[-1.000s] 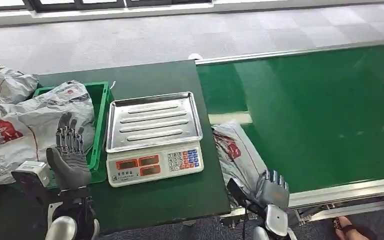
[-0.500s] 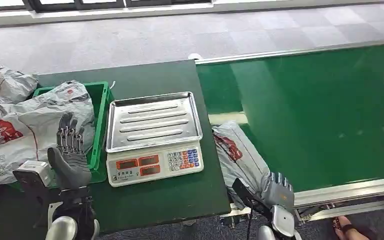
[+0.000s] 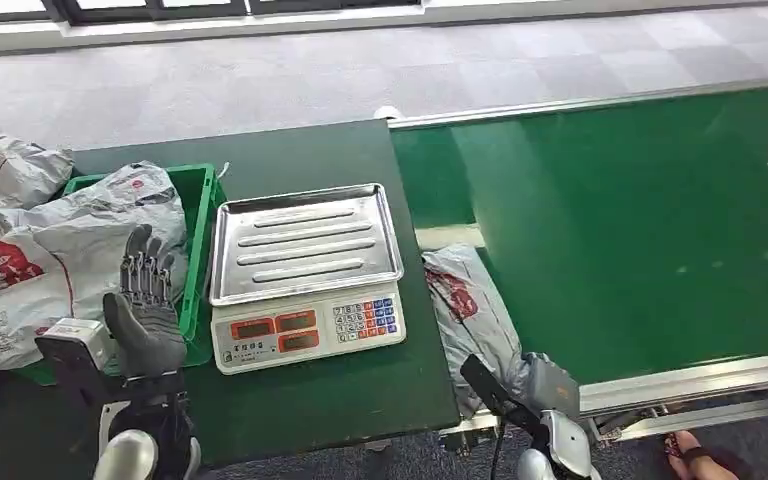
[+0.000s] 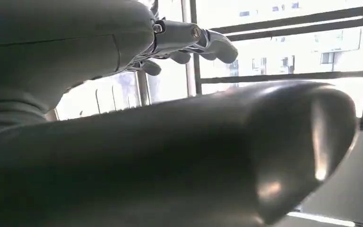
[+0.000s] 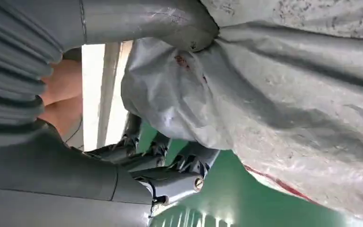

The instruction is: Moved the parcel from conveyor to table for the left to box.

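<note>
The crinkly grey plastic parcel (image 3: pixel 470 312) lies at the near left edge of the green conveyor belt (image 3: pixel 640 230), beside the dark green table (image 3: pixel 340 390). The right hand (image 3: pixel 550 385) grips its near end. The left hand (image 3: pixel 145 315) is up with fingers apart, holding nothing, by the green bin (image 3: pixel 203 230). The belt has open room to the right.

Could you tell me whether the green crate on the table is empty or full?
Full: grey parcel bags fill the green crate and spill over its rim onto the table.
</note>
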Robot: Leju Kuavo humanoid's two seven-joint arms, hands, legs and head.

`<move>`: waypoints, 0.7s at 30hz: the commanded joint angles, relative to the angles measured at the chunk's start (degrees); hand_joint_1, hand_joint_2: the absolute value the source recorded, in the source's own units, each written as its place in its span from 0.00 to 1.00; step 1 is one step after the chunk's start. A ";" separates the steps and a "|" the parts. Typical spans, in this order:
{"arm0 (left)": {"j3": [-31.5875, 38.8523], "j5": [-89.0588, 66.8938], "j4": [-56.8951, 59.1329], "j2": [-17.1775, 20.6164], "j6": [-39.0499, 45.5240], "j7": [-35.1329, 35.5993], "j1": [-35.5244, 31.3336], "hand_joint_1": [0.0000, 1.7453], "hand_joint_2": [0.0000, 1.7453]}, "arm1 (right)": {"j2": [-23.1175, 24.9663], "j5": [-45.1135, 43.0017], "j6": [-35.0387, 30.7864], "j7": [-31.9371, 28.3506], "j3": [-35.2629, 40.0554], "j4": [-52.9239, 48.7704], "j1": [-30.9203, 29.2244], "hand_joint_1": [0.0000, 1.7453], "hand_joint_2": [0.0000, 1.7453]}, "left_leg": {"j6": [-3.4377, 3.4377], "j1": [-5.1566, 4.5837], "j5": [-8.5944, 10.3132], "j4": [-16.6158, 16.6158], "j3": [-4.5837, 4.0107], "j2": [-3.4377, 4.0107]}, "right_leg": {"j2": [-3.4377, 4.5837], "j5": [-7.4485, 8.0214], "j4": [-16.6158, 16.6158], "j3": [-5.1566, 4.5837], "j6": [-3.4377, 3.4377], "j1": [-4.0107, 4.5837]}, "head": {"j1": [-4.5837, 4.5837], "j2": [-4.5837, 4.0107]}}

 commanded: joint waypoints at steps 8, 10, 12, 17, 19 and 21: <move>0.69 0.26 2.86 0.22 -0.76 -0.19 -1.51 0.00 0.00 | 2.08 -0.49 -1.46 -2.01 -0.21 -1.11 1.56 1.00 1.00 | 0.04 -0.02 0.06 -0.04 0.11 -0.11 | 0.01 0.03 -0.02 -0.06 -0.04 -0.01 | 0.02 0.00; 0.71 0.24 2.83 0.14 -0.80 -0.18 -1.58 0.00 0.00 | 2.21 -0.52 -1.81 -2.20 -0.44 -1.73 1.63 1.00 1.00 | 0.05 -0.02 0.07 -0.05 0.07 -0.11 | 0.03 0.05 -0.04 -0.10 -0.05 -0.01 | 0.02 0.00; 0.90 0.10 2.51 -0.12 -0.89 -0.20 -1.45 0.00 0.00 | 2.61 -0.97 -3.12 -3.62 -1.59 -3.69 2.04 1.00 1.00 | 0.05 -0.01 0.07 -0.03 -0.03 -0.11 | 0.02 0.05 -0.03 -0.13 -0.05 0.00 | 0.02 0.00; 1.39 -0.17 1.53 -0.51 -0.95 -0.20 -0.87 0.00 0.00 | 2.70 -1.70 -4.39 -5.41 -3.84 -9.43 2.86 1.00 1.00 | 0.07 -0.04 0.12 -0.07 -0.15 -0.08 | 0.10 0.11 -0.05 -0.34 -0.07 -0.02 | 0.00 0.00; 1.39 -0.17 1.53 -0.51 -0.95 -0.20 -0.87 0.00 0.00 | 2.70 -1.70 -4.39 -5.41 -3.84 -9.43 2.86 1.00 1.00 | 0.03 -0.02 0.05 -0.02 -0.37 -0.05 | 0.07 0.04 0.01 -0.24 -0.04 -0.02 | 0.00 0.00; 1.40 -0.17 1.55 -0.51 -0.96 -0.20 -0.86 0.00 0.00 | 2.84 -1.68 -4.50 -5.39 -3.83 -9.42 3.05 1.00 1.00 | 0.04 -0.02 0.08 -0.04 -0.40 -0.10 | 0.03 0.06 -0.02 -0.31 -0.04 -0.01 | 0.02 0.00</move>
